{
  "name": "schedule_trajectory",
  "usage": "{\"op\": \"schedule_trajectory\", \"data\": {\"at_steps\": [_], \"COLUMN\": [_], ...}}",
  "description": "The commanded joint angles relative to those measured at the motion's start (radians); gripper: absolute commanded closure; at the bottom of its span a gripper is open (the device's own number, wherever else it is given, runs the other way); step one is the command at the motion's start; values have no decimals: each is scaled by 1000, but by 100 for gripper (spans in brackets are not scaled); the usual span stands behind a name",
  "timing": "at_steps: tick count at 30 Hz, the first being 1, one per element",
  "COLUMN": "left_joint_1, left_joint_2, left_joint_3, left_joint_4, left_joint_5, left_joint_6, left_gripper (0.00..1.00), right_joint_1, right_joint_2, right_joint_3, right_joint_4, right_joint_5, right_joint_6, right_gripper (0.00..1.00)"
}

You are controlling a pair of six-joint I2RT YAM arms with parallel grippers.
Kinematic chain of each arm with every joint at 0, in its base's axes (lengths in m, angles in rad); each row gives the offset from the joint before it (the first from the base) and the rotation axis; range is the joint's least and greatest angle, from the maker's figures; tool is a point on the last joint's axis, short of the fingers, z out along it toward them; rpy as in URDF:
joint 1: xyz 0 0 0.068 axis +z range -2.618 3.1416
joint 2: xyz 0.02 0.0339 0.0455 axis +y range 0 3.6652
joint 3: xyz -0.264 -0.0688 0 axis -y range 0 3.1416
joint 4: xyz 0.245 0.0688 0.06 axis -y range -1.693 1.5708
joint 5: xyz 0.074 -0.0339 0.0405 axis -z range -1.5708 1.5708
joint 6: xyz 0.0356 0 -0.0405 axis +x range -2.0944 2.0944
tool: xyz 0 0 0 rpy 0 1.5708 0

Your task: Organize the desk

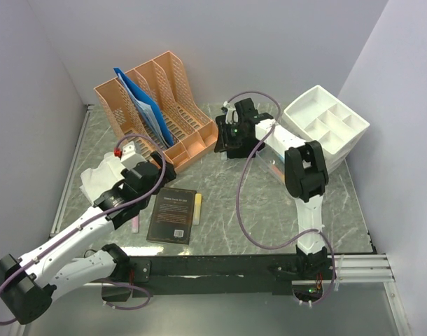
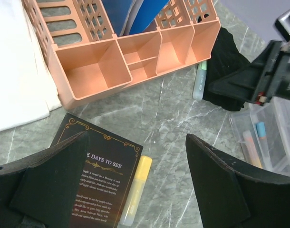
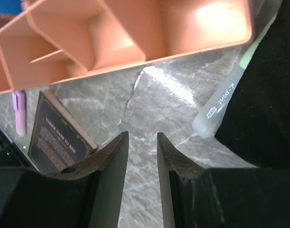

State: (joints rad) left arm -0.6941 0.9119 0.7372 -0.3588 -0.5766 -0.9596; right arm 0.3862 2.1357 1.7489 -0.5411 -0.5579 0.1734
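Left wrist view: the left claw [image 2: 137, 142] hangs spread wide and empty. Just beneath it, on the grey-green marble desk [image 2: 173, 114], lie a dark rectangular book with gold lettering [image 2: 95, 185] and a yellow highlighter [image 2: 135, 190] just beside it. Ahead stands the peach plastic organiser [image 2: 111, 61], its front bins bare, with a pale green pen [image 2: 199, 78] loose beside it. The right claw [image 3: 142, 137], its jaws a narrow gap apart on nothing, hovers near that pen. With these strays still out, most of the sorting looks undone.

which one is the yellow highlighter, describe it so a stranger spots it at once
On the marbled desk, find the peach file organizer at the back left, then the dark book flat in front of it. The yellow highlighter lies along the book's right edge in the top view; the pink marker is on the opposite side, the pale green pen up by the organizer.
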Motion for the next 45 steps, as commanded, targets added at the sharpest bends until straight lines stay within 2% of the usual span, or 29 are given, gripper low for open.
{"op": "schedule_trajectory", "data": {"at_steps": [1, 7, 11, 22, 32, 39, 41, 43, 45], "left_joint_1": [4, 4, 4, 4, 4, 4, 5, 5, 8], "left_joint_2": [-30, -24, -28, -28, -5, -7, -2, 4, 5], "left_joint_3": [-19, -19, -22, -33, -13, -21, -19, -21, -35], "left_joint_4": [1, -2, -6, 4, -5, 3, 7, 32, 72], "left_joint_5": [-28, -28, -28, -35, -43, -43, -39, -29, 17], "left_joint_6": [-28, -31, -34, -33, -19, -14, -13, -1, 30], "left_gripper": [11, 11, 11, 10, 9, 5, 1, 1, 1], "right_joint_1": [3, 2, 2, -4, 23, 48, 51, 49, 48], "right_joint_2": [24, 69, 101, 139, 201, 179, 164, 145, 125], "right_joint_3": [47, 75, 96, 106, 121, 38, 21, 0, -26], "right_joint_4": [49, 36, 32, 9, -25, -16, -22, -28, -31], "right_joint_5": [7, 98, 162, 329, 427, 501, 503, 487, 478], "right_joint_6": [64, 31, 20, -12, -51, -66, -75, -77, -86], "right_gripper": [62, 59, 51, 41, 42, 55, 65, 79, 88]}}
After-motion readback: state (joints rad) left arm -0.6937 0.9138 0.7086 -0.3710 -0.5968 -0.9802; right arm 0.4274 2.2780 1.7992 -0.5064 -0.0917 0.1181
